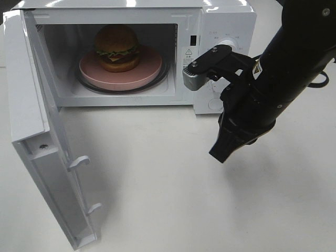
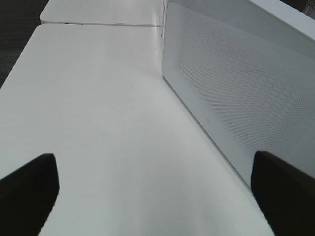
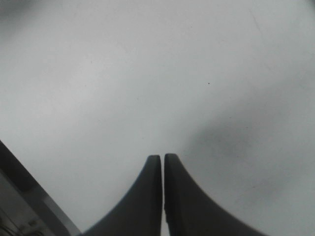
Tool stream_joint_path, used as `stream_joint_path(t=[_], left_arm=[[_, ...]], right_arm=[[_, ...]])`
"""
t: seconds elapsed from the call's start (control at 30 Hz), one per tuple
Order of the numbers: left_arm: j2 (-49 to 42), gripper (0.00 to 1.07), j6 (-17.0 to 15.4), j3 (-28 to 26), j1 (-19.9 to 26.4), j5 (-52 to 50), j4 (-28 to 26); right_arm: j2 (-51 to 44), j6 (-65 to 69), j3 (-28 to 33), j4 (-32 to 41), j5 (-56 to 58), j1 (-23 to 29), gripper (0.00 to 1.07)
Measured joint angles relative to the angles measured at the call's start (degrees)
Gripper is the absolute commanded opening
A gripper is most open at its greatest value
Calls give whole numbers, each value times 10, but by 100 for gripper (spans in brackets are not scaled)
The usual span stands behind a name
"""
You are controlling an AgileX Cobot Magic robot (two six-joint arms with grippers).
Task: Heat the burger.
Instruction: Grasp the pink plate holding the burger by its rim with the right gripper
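Note:
The burger [image 1: 117, 46], with a golden-brown bun, lettuce and cheese, sits on a pink plate [image 1: 149, 71] inside the open white microwave [image 1: 231, 21]. My right gripper [image 1: 219, 156] hangs in front of the microwave's control panel, pointing down at the table, away from the burger. In the right wrist view the right gripper [image 3: 163, 158] has its two dark fingers pressed together with nothing between them. The left gripper [image 2: 152, 162] is out of the exterior high view; its wrist view shows the fingers [image 2: 29, 191] spread wide and empty above the table, beside a white perforated panel [image 2: 236, 83] of the microwave.
The microwave door [image 1: 47, 157] stands swung wide open at the left, reaching toward the front of the white table [image 1: 173, 199]. The right arm's dark body [image 1: 273, 79] partly covers the control panel and its knob [image 1: 227, 43].

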Motion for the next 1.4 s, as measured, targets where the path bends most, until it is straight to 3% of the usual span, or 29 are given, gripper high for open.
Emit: stream_joint_path(t=[0.4, 0.5, 0.57, 0.67, 0.7, 0.73, 0.8, 0.9, 0.97, 1.0, 1.07, 1.4], left_arm=[[0, 98, 0, 0, 0, 0, 0], [0, 98, 0, 0, 0, 0, 0], [0, 98, 0, 0, 0, 0, 0], [0, 98, 0, 0, 0, 0, 0], [0, 98, 0, 0, 0, 0, 0], [0, 98, 0, 0, 0, 0, 0], [0, 98, 0, 0, 0, 0, 0], [0, 98, 0, 0, 0, 0, 0], [0, 98, 0, 0, 0, 0, 0], [0, 98, 0, 0, 0, 0, 0], [0, 98, 0, 0, 0, 0, 0], [0, 98, 0, 0, 0, 0, 0]], right_arm=[[-1, -334, -36, -64, 15, 0, 11], [-1, -390, -37, -74, 2, 0, 15], [-1, -440, -37, -104, -10, 0, 23], [-1, -446, -37, -110, -14, 0, 26], [-1, -453, -37, -123, -26, 0, 33], [-1, -453, -37, -123, -26, 0, 33], [-1, -456, -37, -139, -51, 1, 53], [-1, -454, -37, -146, -60, 5, 58], [-1, -422, -37, -180, -104, 22, 80], [-1, -422, -37, -180, -104, 22, 80], [0, -382, -40, -202, -136, 31, 91], [50, -353, -78, -220, -161, 51, 92]])
